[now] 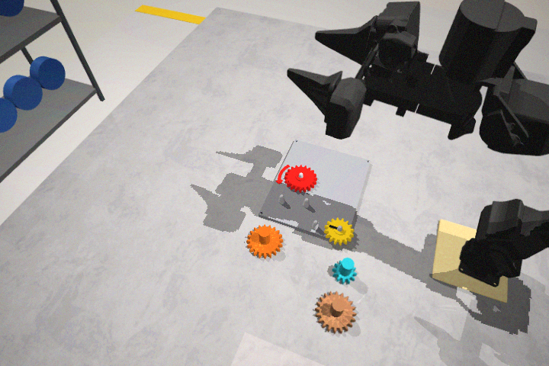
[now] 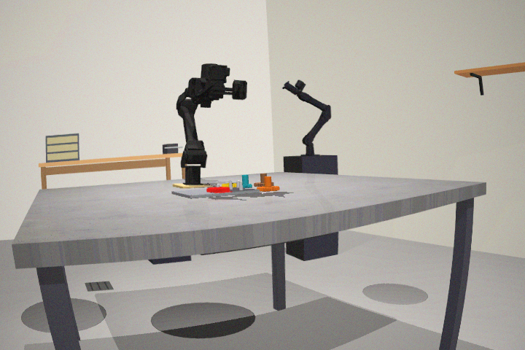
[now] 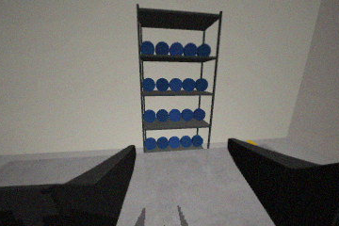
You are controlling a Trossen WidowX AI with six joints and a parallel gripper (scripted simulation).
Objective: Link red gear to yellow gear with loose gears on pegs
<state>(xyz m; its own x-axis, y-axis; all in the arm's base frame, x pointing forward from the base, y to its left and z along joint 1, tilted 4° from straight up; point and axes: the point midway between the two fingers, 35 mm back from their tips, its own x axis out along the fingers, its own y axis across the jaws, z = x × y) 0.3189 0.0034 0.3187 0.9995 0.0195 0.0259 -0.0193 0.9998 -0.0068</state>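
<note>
The grey board (image 1: pixel 340 165) (image 2: pixel 184 195) lies on the table. The red gear (image 1: pixel 307 180) (image 2: pixel 217 189) sits on its peg beside the red arrow. The yellow gear (image 1: pixel 345 236) with a black stripe sits near the board's corner. Three pegs stand bare: one (image 1: pixel 281 200), a second (image 1: pixel 306 203) and a third (image 1: pixel 315 225). An orange gear (image 1: pixel 264 241) (image 2: pixel 267 182), a cyan gear (image 1: pixel 347 267) (image 2: pixel 245 180) and a brown gear (image 1: pixel 336 310) (image 2: pixel 263 178) stand on the table off the board. My gripper (image 1: pixel 302 53) (image 3: pixel 182 146) is open and empty, high above the table.
The arm's base stands on a yellow plate (image 1: pixel 447 258) beside the board. A rack with blue rounds (image 3: pixel 176 85) stands beyond the table. In the exterior view a second arm (image 2: pixel 323 111) stands on a dark block behind the table.
</note>
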